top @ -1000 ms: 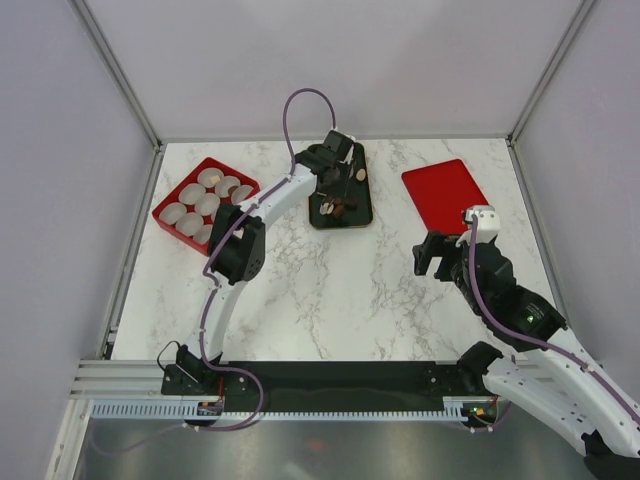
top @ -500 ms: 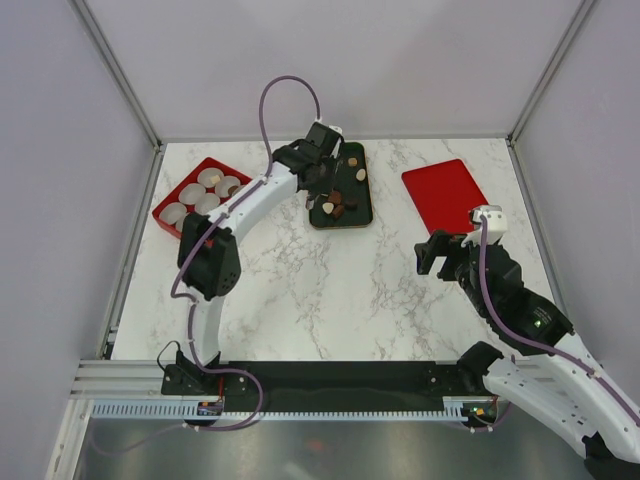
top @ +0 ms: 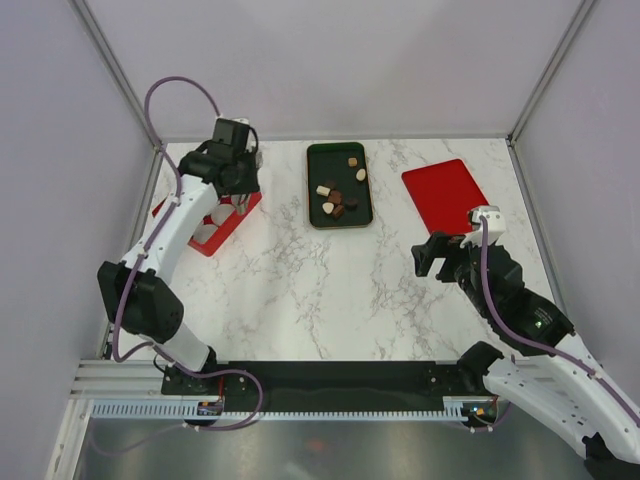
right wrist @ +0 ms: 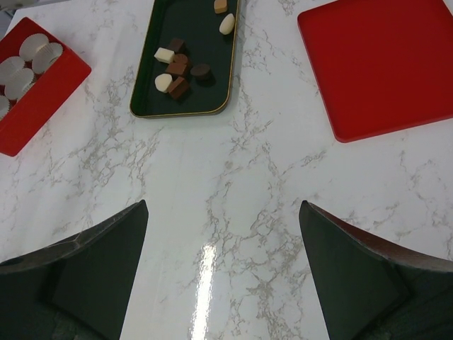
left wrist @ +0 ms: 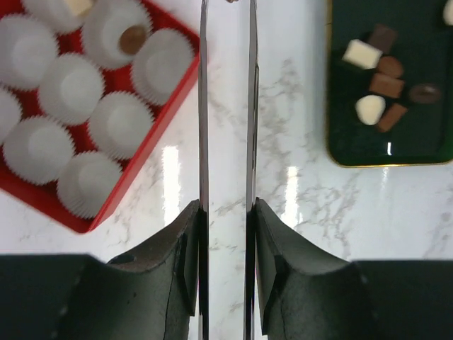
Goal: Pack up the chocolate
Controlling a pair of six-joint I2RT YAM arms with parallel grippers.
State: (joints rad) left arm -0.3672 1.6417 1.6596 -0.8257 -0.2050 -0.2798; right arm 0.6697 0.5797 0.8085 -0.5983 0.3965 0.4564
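The chocolate (top: 338, 197) (left wrist: 386, 85) (right wrist: 180, 71) lies as several brown, tan and cream pieces in a dark green tray (top: 318, 160) (left wrist: 368, 152). A red box (top: 208, 243) (left wrist: 163, 120) holds white paper cups. One cup holds a brown piece (left wrist: 132, 39) and another holds a tan piece (left wrist: 78, 6). My left gripper (top: 238, 185) (left wrist: 226, 205) is shut on long metal tongs (left wrist: 204, 106). The tongs point down beside the box's right corner, and their tips run out of the wrist view. My right gripper (top: 428, 252) (right wrist: 223, 212) is open and empty over bare marble.
A flat red lid (top: 445, 195) (right wrist: 382, 64) lies at the back right, just beyond the right gripper. The grey enclosure walls stand close behind the box and the tray. The left arm arches over the table's left side.
My left arm swung left with the tongs, from over the green tray to the red box. The right arm barely moved.
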